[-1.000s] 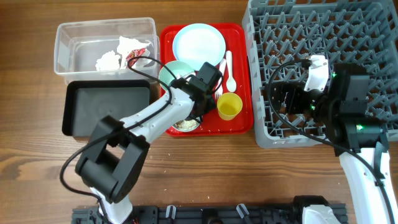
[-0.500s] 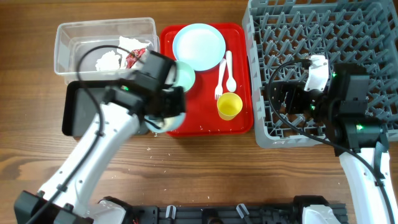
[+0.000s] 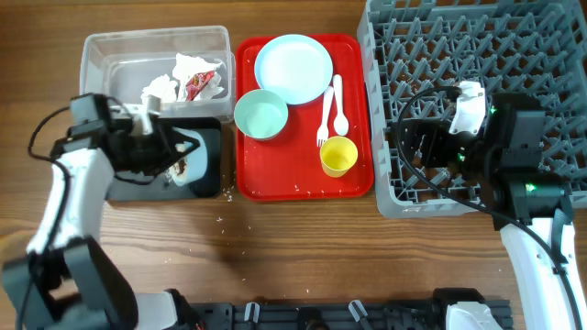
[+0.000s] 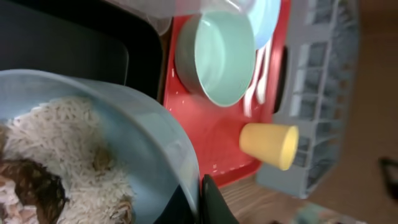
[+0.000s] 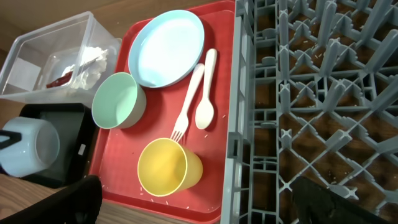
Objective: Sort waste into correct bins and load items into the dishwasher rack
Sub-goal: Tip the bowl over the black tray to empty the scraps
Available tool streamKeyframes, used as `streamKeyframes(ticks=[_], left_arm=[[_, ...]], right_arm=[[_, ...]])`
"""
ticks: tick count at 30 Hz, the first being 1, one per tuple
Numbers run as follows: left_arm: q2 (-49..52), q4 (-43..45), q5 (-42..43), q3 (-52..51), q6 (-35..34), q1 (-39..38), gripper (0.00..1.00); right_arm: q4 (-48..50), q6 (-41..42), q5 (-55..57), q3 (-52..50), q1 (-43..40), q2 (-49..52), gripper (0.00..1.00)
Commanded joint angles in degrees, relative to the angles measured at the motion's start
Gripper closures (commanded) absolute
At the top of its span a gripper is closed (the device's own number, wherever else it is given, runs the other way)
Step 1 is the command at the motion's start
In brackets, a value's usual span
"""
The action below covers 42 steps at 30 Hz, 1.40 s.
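Wooden table (image 3: 303,238). Left of the red tray (image 3: 275,179), the left gripper (image 3: 172,152) pinches a bowl (image 3: 190,158) of scraps (image 4: 37,180) over the black tray (image 3: 138,189). Wrapper (image 3: 200,82) and tissue (image 3: 160,89) are in the tub (image 3: 101,55). Plate (image 3: 293,69), other bowl (image 3: 260,115), cup (image 3: 338,156), fork (image 3: 325,119), spoon (image 3: 337,105) wait, not loaded. Right gripper (image 3: 413,147) hangs open above the rack (image 3: 440,37).

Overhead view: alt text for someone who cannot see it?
The left gripper holds a pale blue bowl of food scraps over a shallow black rectangular tray. The right gripper hovers over a grey plastic grid rack; a flat red tray of dishes lies between.
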Motion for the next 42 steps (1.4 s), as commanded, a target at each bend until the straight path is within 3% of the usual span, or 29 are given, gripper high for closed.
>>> streamKeyframes(ticks=[1,4,10,20,22,25,39,42], left_arm=[[4.9,1.97,17.66,-0.72,2.43,5.4,0.96],[6.97,2.84,26.91,-0.72,2.36,9.25,0.96],[7.1,2.75,37.57,-0.72,2.14,14.93,0.96],[7.28,3.43,38.38,-0.72,2.14,17.14,0.96],[7.28,3.43,41.59,-0.72,2.12,17.14,0.96],[7.28,3.26,42.1,-0.72,-3.08,17.14,0.96],[7.26,0.83,42.07,-0.72,-11.41,17.14,0.96],[7.26,4.02,41.88,-0.72,-11.61,17.14,0.96]], right_arm=[[0.13,0.44,0.61,0.94,0.28,0.39,0.0],[0.07,0.42,0.63,0.94,0.28,0.39,0.0],[0.02,0.42,0.63,0.94,0.28,0.39,0.0],[-0.13,0.42,0.63,0.94,0.28,0.39,0.0],[-0.13,0.42,0.63,0.94,0.28,0.39,0.0],[-0.13,0.44,0.63,0.94,0.28,0.39,0.0],[-0.02,0.44,0.63,0.94,0.28,0.39,0.0],[-0.02,0.44,0.63,0.94,0.28,0.39,0.0]])
